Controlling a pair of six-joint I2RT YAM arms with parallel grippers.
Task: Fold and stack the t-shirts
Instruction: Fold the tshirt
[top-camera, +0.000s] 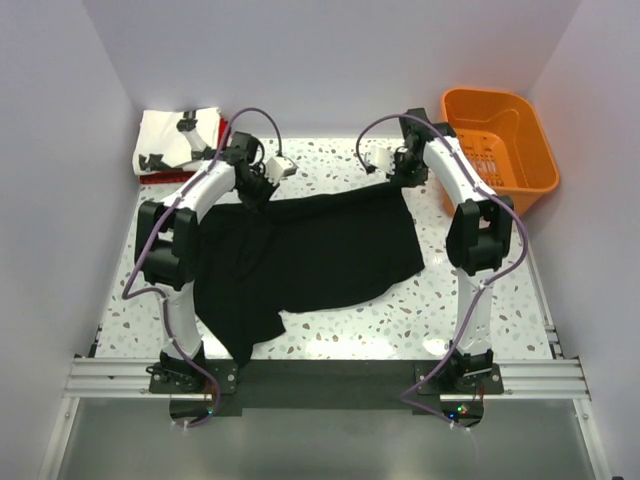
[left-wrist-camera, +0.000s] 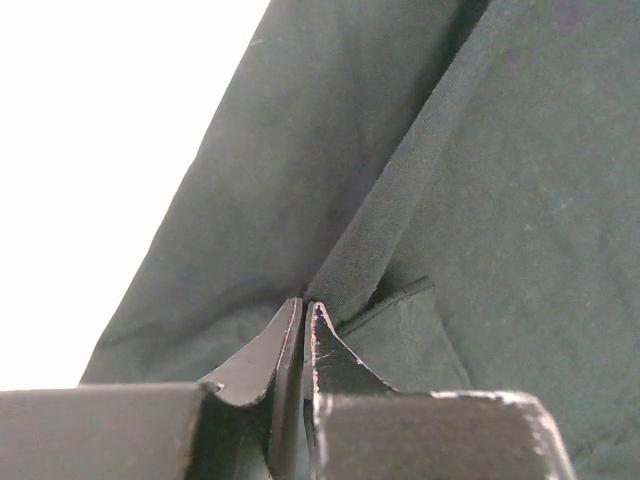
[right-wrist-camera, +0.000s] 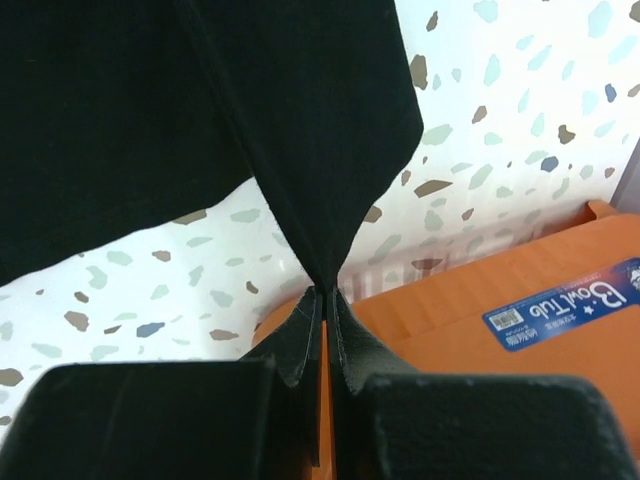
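A large black t-shirt (top-camera: 310, 260) lies spread over the middle of the speckled table, its far edge lifted at two corners. My left gripper (top-camera: 262, 190) is shut on the shirt's far-left edge; the left wrist view shows the fingertips (left-wrist-camera: 322, 325) pinching a fold of the black t-shirt (left-wrist-camera: 470, 200). At the far-right corner my right gripper (top-camera: 397, 178) is shut on the cloth too, and the black t-shirt (right-wrist-camera: 200, 110) hangs taut from the pinch between its jaws (right-wrist-camera: 325, 295). A folded white t-shirt with black print (top-camera: 178, 140) rests on a red one (top-camera: 160, 177) at the far left.
An orange plastic basket (top-camera: 500, 140) stands at the far right corner, close beside my right arm, and its wall (right-wrist-camera: 480, 310) fills the lower right of the right wrist view. White walls close in the table on three sides. A metal rail (top-camera: 320, 375) runs along the near edge.
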